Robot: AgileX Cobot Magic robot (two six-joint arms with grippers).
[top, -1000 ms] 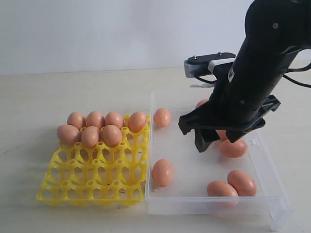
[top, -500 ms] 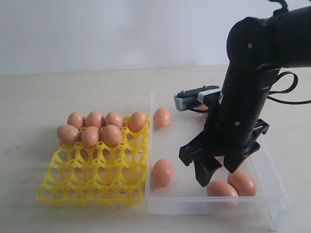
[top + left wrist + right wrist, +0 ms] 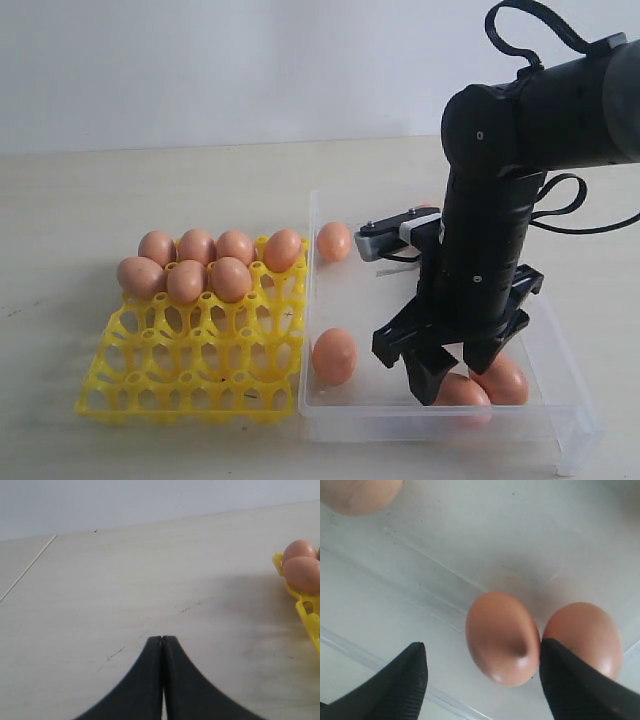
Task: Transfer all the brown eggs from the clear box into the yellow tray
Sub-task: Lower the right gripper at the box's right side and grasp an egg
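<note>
Brown egg [image 3: 470, 392], lower right of frame, sits between right jaws, long side along them; jaws spread wide, holding nothing. Left jaws pressed together.

Pale beige table [image 3: 150, 190], faintly scuffed. Plain white wall [image 3: 200, 60] rises behind the table's far edge. Thin seam [image 3: 27, 567] crosses the table.

right pincer [image 3: 450, 378] lowered, now straddling a brown egg [image 3: 502, 637]

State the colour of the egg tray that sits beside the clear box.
The egg tray is bright yellow; the exterior view shows it best.
</note>
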